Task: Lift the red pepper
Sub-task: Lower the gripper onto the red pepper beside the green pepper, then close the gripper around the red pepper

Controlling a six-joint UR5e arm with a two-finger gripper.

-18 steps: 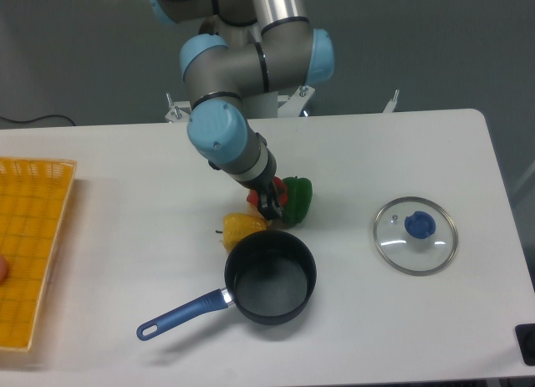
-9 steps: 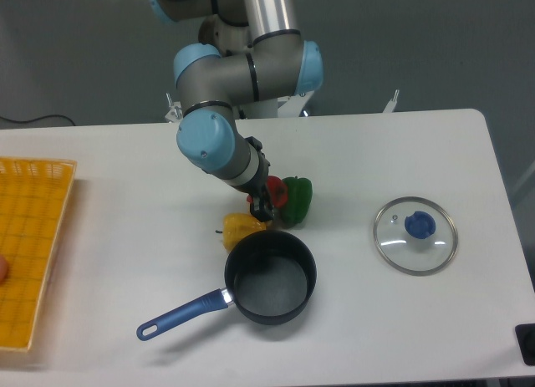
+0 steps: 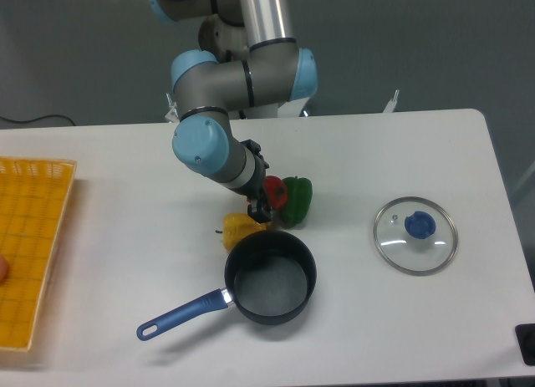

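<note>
Change since a second ago: I watched the arm's elbow and wrist swing toward nine o'clock, and more of the red pepper (image 3: pixel 275 191) came into view beside the gripper (image 3: pixel 258 210); the vegetables and pan had not shifted.
Yellow basket (image 3: pixel 33 252): it sat at the table's nine o'clock edge, well apart from the work.
Saucepan (image 3: pixel 269 276): black, blue handle pointing toward eight o'clock, at six o'clock of the pepper cluster.
Yellow pepper (image 3: pixel 239 228): touching the pan's rim at its eleven o'clock, just under the gripper.
Gripper: low over the cluster, its tip between yellow and red; I could not tell whether the fingers were apart or closed, as the wrist hid them.
Red pepper: on the table, just at three o'clock of the gripper, pressed against the green pepper (image 3: pixel 298 198).
Glass lid (image 3: pixel 415 235): flat on the table, well off at three o'clock.
Step in hand: I judged it the final approach, no grasp yet.
Next move: I reckoned the fingers needed to straddle the red one alone, without nudging its green neighbour.
</note>
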